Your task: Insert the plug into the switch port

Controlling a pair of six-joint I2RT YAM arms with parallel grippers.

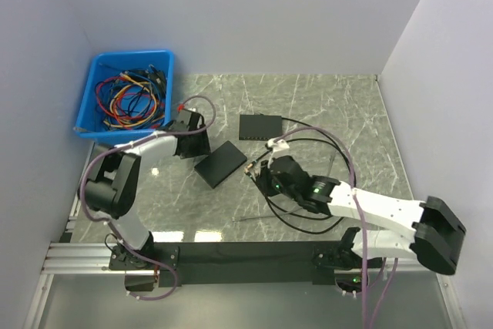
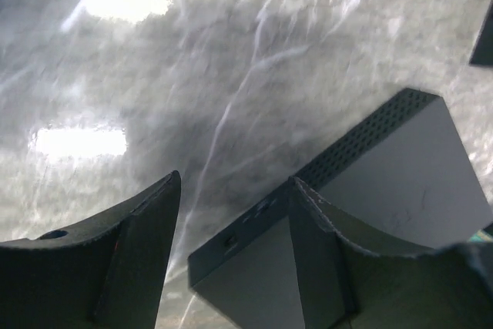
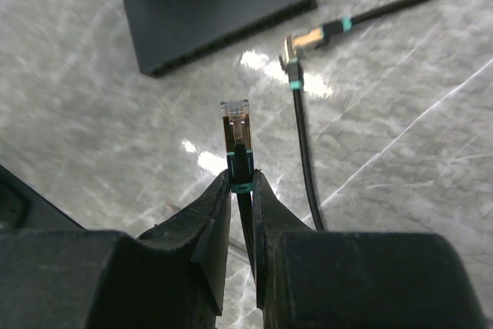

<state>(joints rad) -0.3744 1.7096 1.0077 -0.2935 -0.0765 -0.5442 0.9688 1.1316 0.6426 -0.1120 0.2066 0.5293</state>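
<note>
Top view: we note a grey veined marble tabletop, with a blue plastic bin of tangled coloured cables in its far left corner.

Right gripper – fingers pressed together on the teal-banded boot of a clear-tipped metal network plug. The plug juts forward past the fingertips, above the marble and touching nothing else.

Its thin black cable loops over the table beside the right arm. Two loose plugs lie flat on the marble just beyond.

A dark flat rectangular switch box lies askew mid-table, near the held plug but apart from it. A second dark flat box sits farther back.

Left gripper – jaws spread and clamping nothing. In the left wrist view one finger overlaps the askew switch box; the other stands over bare marble.
</note>
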